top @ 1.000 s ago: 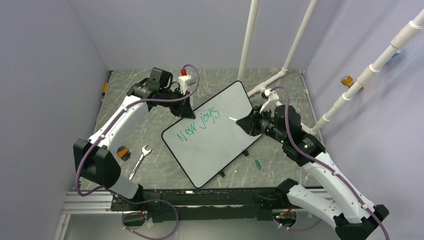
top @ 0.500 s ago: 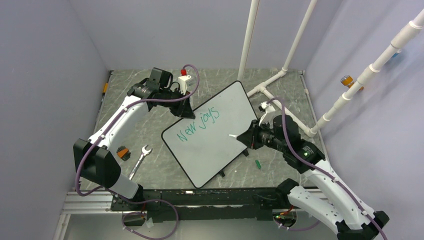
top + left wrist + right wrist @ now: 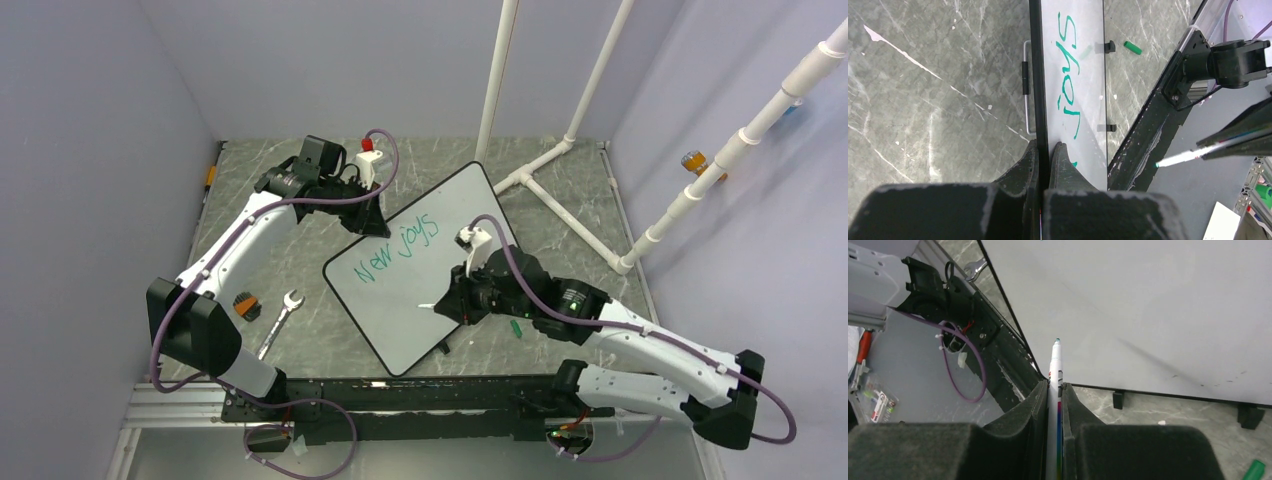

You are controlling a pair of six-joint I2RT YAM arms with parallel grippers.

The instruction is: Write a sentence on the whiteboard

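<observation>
One grey marbled counter (image 3: 440, 160) carries everything. On it, set diagonally, is a large flat white rectangular whiteboard (image 3: 440, 262) with rounded corners and a thin black rim.

Two white arms reach in, one at the whiteboard's far-left edge and one over its near-right half. A white plastic pipe frame (image 3: 560, 150) stands beyond the whiteboard's far corner.

Left hand (image 3: 1044, 145): closed on the whiteboard's rim, one black finger on either face, at the far-left edge just beside the writing.

Right hand (image 3: 1053, 385): closed around a slim white marker (image 3: 1055, 365) with a green tip, the barrel pinched between both fingers. The tip points at the blank part of the whiteboard, below the writing. It is not in contact with the surface.

Green handwritten lettering (image 3: 398, 250) runs along the whiteboard's upper-left part. It reads "New joys", in one line only. The left wrist view shows "joys" (image 3: 1070, 85) close to the gripped edge.

A silver open-ended wrench (image 3: 280, 320) lies on the counter, left of the whiteboard's near-left edge and apart from it.

Two small black clips (image 3: 1118, 399) sit on the whiteboard's near-right edge.

A small green cap (image 3: 517, 327) lies on the counter near that same edge, not touching the whiteboard.
</observation>
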